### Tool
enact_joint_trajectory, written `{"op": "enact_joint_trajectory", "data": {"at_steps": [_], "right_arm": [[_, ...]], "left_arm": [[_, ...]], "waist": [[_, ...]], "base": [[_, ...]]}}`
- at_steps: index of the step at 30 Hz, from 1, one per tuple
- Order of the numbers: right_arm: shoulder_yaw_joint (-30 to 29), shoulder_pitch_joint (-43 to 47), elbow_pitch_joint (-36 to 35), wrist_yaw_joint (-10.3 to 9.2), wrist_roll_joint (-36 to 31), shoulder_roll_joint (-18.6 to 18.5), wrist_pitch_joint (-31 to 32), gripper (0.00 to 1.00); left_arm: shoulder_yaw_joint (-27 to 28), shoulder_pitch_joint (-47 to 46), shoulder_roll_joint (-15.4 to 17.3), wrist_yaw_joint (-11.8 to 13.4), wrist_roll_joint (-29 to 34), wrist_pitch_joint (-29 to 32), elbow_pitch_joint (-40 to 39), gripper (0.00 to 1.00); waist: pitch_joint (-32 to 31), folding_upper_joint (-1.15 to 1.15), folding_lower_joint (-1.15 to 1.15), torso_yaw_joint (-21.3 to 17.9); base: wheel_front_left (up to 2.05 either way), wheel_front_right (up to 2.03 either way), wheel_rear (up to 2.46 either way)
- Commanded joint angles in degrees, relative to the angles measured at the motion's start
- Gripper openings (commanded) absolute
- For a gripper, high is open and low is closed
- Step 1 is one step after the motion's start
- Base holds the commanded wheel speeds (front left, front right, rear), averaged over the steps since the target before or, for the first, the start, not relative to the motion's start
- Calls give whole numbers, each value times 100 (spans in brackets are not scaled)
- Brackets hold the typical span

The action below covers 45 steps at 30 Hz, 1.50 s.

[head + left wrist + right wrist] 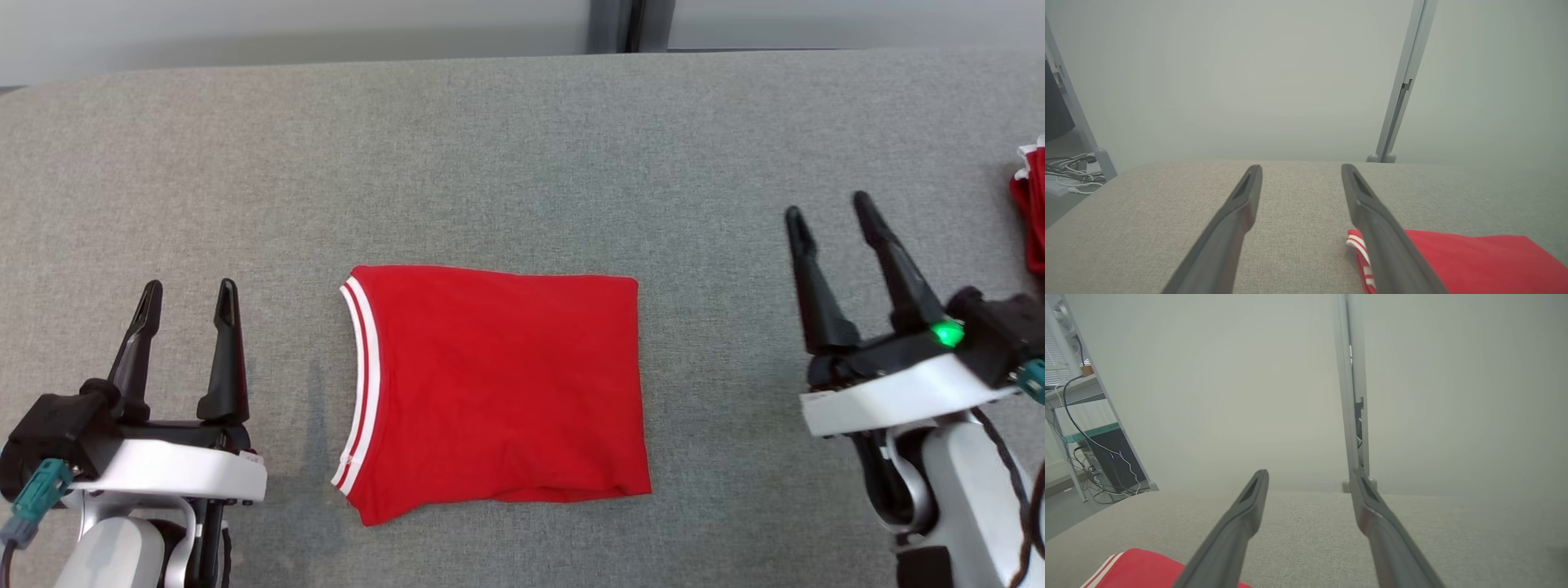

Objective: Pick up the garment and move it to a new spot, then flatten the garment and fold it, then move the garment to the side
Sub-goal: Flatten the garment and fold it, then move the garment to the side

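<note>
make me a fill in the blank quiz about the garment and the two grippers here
1. The left gripper and the right gripper both stand ____, holding nothing.
2. The folded garment in the middle of the grey table is ____ with white stripes.
3. Its striped edge lies toward the ____ gripper.
Missing words: open; red; left.
</note>
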Motion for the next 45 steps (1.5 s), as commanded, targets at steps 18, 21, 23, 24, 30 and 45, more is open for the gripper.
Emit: {"op": "enact_joint_trajectory", "data": {"at_steps": [18,21,23,24,30,45], "right_arm": [[-950,1574,-1068,4,-435,-76,814,100],[-1008,1753,-1104,4,-428,-80,899,100],[-1015,1875,-1133,4,-436,-73,951,100],[-1017,1919,-1145,4,-438,-74,977,100],[-1119,2238,-1263,4,-415,-78,1141,100],[-1296,2532,-1463,4,-420,5,1354,100]], "left_arm": [[-128,722,171,192,-3,389,-288,100],[-170,817,200,206,-3,473,-331,100],[-193,903,231,231,5,531,-364,100],[-206,938,245,242,9,566,-376,100],[-265,1163,296,294,6,720,-470,100],[-291,1350,328,354,-78,785,-582,100]], "waist": [[-888,0,0,-74],[-1071,0,0,-67],[-1186,0,0,-69],[-1240,0,0,-72],[-1508,0,0,-60],[-1634,0,0,-65]], "base": [[0,0,0],[0,0,0],[0,0,0],[0,0,0],[0,0,0],[0,0,0]]}}
